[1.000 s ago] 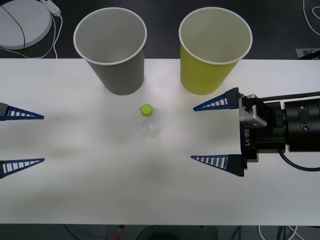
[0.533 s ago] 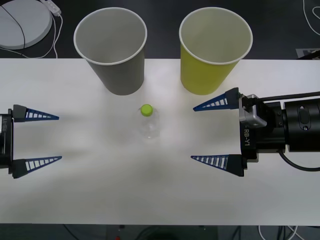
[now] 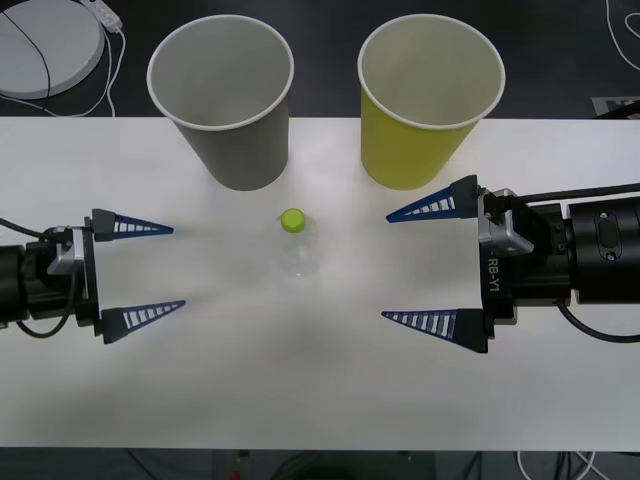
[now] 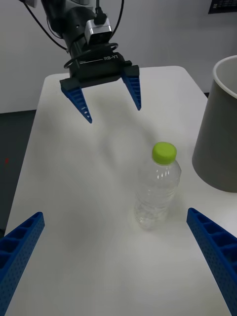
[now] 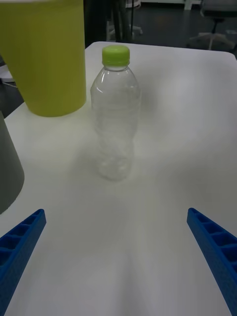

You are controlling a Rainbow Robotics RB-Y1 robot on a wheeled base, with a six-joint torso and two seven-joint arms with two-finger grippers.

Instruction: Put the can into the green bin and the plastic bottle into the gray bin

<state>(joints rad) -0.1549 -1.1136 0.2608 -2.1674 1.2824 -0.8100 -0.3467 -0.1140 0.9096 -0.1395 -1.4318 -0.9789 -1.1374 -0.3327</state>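
My left claw (image 3: pixel 150 268) has slid in from the table's (image 3: pixel 330 400) edge toward the plastic bottle (image 3: pixel 297 245), fingers spread wide, not touching it. The bottle stands upright before the gray bin (image 3: pixel 222 100); I judge the grasp is next. My right claw (image 3: pixel 425 266) waits, wide open, beside the green bin (image 3: pixel 428 100).

This looks like a robotics lab or test room: a plain white rectangular tabletop (image 3: pixel 320 400) stands over a dark floor, a round white disc-shaped device (image 3: pixel 45 45) with trailing cables lies behind it, and bare white walls (image 4: pixel 163 34) close the space.
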